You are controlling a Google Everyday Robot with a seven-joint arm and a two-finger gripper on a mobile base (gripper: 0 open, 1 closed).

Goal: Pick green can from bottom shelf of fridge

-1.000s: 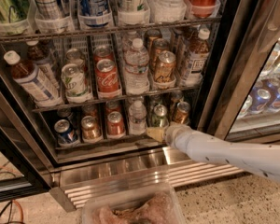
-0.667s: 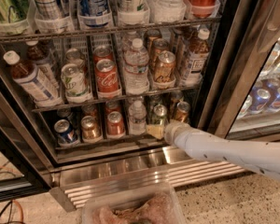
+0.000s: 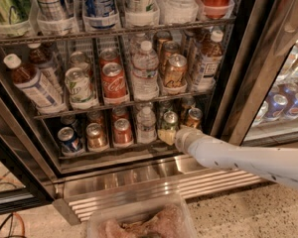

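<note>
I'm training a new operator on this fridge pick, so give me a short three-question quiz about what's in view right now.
1. True or false: the gripper is at the bottom shelf, right beside the green can.
2. What stands just left of the green can? A a water bottle, B a milk carton, C a glass jar.
3. Fill in: the Coca-Cola can stands on the shelf ___ the bottom one.
Key: 1 true; 2 A; 3 above.

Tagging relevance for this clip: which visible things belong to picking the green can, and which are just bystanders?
Job: green can; bottom shelf; fridge; gripper, at the green can's base.
Bystanders: Coca-Cola can; water bottle; blue can; plastic tub in the foreground.
</note>
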